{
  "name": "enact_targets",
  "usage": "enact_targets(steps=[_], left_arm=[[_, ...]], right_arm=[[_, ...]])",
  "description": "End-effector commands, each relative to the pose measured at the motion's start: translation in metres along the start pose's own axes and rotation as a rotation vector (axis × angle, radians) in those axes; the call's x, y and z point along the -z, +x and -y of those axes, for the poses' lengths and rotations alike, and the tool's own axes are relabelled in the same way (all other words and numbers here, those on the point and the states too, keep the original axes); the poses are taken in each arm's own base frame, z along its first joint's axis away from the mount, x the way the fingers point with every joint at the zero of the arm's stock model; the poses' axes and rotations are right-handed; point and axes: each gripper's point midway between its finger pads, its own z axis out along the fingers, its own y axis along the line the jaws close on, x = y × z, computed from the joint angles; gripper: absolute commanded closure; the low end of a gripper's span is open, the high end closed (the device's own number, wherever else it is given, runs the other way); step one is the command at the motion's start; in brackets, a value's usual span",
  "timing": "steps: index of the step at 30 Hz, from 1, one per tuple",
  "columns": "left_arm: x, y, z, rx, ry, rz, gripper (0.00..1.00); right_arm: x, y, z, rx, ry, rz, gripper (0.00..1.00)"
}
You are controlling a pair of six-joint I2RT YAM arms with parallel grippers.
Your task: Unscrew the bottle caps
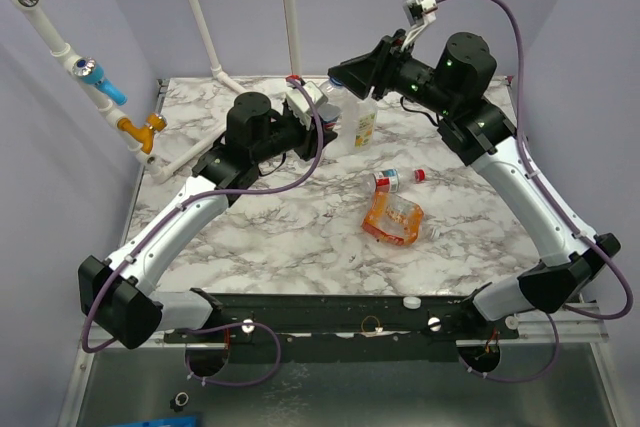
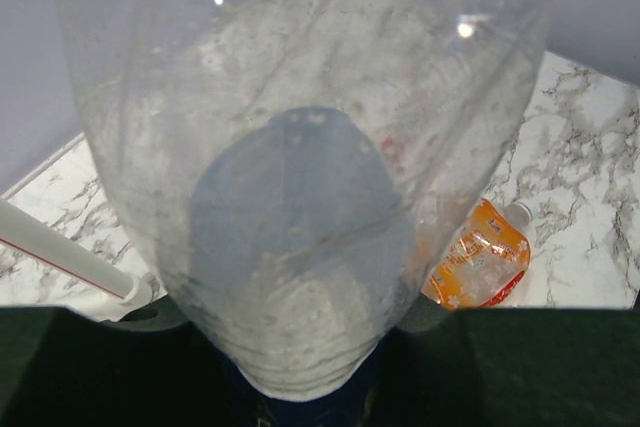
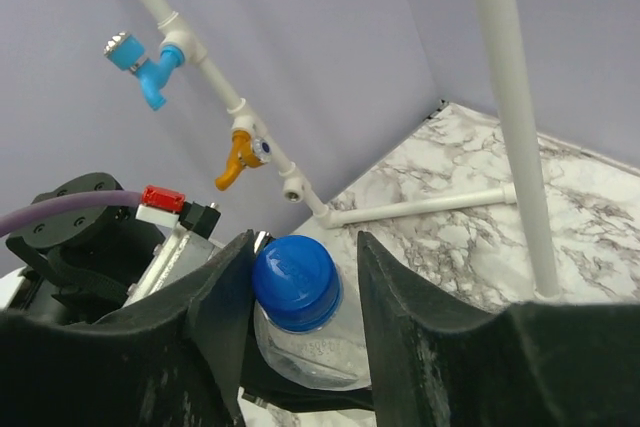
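Left arm (image 1: 190,217): base at the near left edge of the surface. The links rise forward and inward, and the wrist is level, pointing right. The left end effector (image 1: 318,115) is closed against the lower body of the upright bottle (image 1: 362,119). In the left wrist view the bottle (image 2: 300,147) fills the gap between the dark fingers.

Right arm (image 1: 520,177): base at the near right edge. The links reach forward, then the elbow folds inward, with the wrist raised and pointing left. The right end effector (image 3: 300,247) straddles the blue cap (image 3: 296,282). One finger touches the cap. The other finger (image 3: 395,287) stands just clear of it, so the jaws are parted.
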Motion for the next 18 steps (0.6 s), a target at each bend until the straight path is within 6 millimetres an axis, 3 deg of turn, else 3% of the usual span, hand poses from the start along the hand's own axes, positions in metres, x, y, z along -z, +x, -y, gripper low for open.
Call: enact_targets(steps=[1, 9, 14, 18], left_arm=[[-0.001, -0.003, -0.005, 0.004, -0.023, 0.017, 0.99], [0.001, -0.005, 0.004, 0.004, 0.023, 0.025, 0.99], [0.012, -0.012, 0.042, 0.027, 0.222, 0.044, 1.0], [0.029, -0.018, 0.073, 0.089, 0.411, 0.051, 1.0]], right_arm=[[-0.005, -0.004, -0.011, 0.016, -0.049, 0.001, 0.58], [-0.003, -0.002, -0.015, 0.048, -0.071, -0.009, 0.86], [0.016, -0.008, -0.044, 0.172, -0.206, -0.009, 0.88], [0.042, 0.001, -0.074, 0.262, -0.385, -0.025, 0.91]])
